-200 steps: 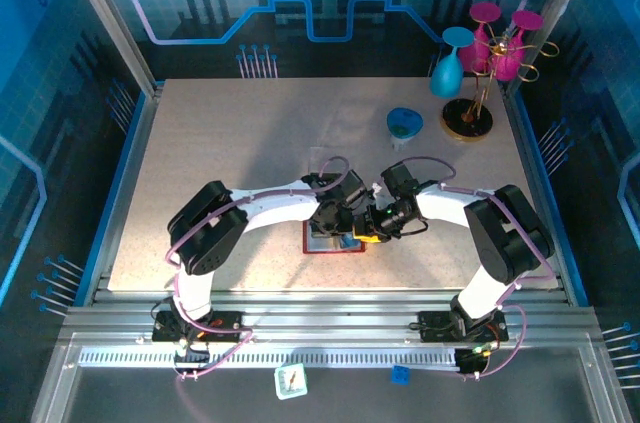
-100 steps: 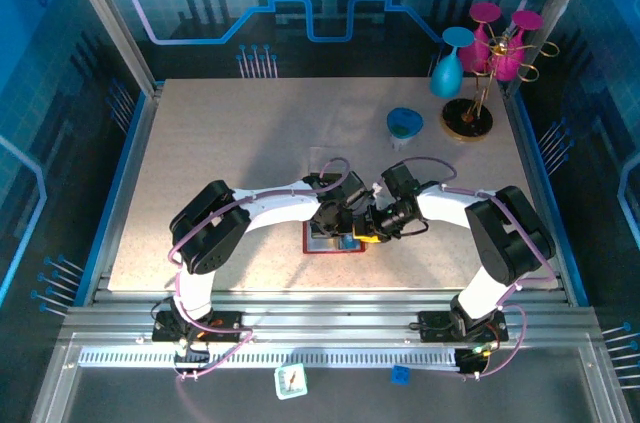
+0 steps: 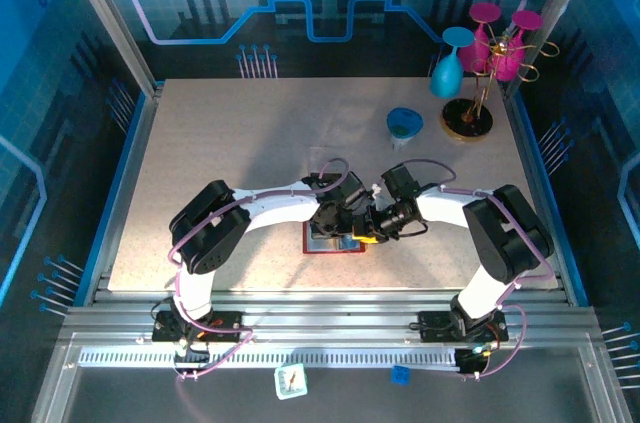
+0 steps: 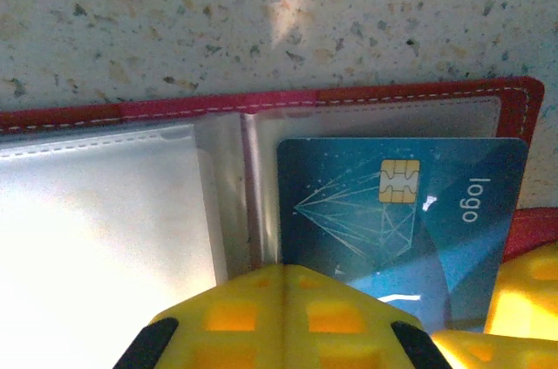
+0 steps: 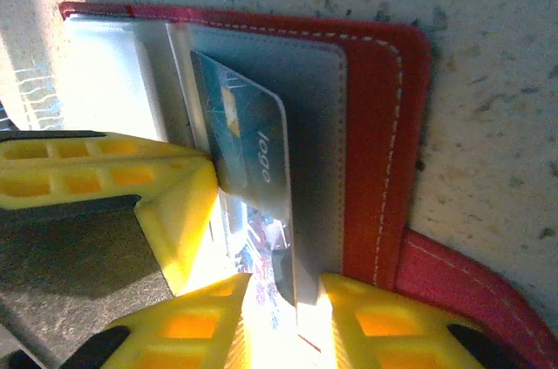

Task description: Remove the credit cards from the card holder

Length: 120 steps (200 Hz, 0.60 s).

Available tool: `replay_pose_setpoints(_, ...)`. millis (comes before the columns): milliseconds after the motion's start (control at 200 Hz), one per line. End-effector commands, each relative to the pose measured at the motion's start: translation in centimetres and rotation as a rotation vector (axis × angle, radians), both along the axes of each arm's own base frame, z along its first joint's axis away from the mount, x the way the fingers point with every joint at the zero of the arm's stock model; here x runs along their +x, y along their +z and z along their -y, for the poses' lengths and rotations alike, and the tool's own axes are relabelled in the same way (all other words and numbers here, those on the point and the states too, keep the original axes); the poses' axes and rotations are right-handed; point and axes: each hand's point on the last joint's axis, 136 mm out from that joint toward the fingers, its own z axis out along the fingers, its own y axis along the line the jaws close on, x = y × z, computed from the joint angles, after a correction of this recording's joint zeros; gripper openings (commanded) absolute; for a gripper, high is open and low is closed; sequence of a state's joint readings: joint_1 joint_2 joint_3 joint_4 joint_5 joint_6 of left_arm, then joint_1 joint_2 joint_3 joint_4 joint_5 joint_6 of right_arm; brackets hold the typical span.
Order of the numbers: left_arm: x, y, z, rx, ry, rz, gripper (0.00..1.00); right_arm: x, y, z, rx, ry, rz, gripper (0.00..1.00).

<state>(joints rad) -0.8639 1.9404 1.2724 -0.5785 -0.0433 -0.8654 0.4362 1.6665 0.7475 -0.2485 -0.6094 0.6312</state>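
Jaws: left gripper (image 4: 283,286) together, pressed onto open card holder (image 4: 261,104); right gripper (image 5: 286,289) astride edge of blue credit card (image 5: 248,155), clamping not discernible | card partly pocketed | judged thin, stiff, slick; protruding edge to be pinched.

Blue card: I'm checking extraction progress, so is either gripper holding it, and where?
The right gripper straddles the right long edge of the blue card; whether it pinches cannot be told. The left gripper, shut, holds nothing.
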Motion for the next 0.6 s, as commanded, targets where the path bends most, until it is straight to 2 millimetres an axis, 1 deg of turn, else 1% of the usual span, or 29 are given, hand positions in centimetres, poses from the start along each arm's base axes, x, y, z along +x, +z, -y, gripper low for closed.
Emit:
replay_pose_setpoints(0, -1.1, -1.2, -1.2, 0.028, 0.014, -0.055, 0.00, -0.1, -0.1, -0.1, 0.028, -0.018, -0.022, 0.22)
replay_pose_setpoints(100, -1.0, -1.0, -1.2, 0.023, 0.015, -0.048, 0.00, 0.0, 0.4, -0.1, 0.028, -0.022, -0.010, 0.17)
replay_pose_setpoints(210, -0.7, -0.1, -1.0, 0.006, 0.018, -0.028, 0.01, 0.1, 0.8, 0.1, 0.026, -0.027, 0.000, 0.13)
replay_pose_setpoints(285, -0.1, 1.2, -0.8, -0.019, 0.020, 0.003, 0.03, 0.2, 1.1, 0.2, 0.028, -0.031, 0.007, 0.11)
replay_pose_setpoints(410, 1.0, 4.3, -0.7, -0.060, 0.018, 0.077, 0.06, 0.4, 1.7, 0.1, 0.031, -0.032, 0.020, 0.08)
replay_pose_setpoints(510, 1.6, 6.4, -1.3, -0.080, 0.028, 0.119, 0.08, 0.6, 2.3, 0.1, 0.029, -0.031, 0.032, 0.07)
replay_pose_setpoints(595, 1.9, 7.9, -2.3, -0.094, 0.043, 0.152, 0.09, 0.8, 2.9, 0.0, 0.030, -0.027, 0.046, 0.07)
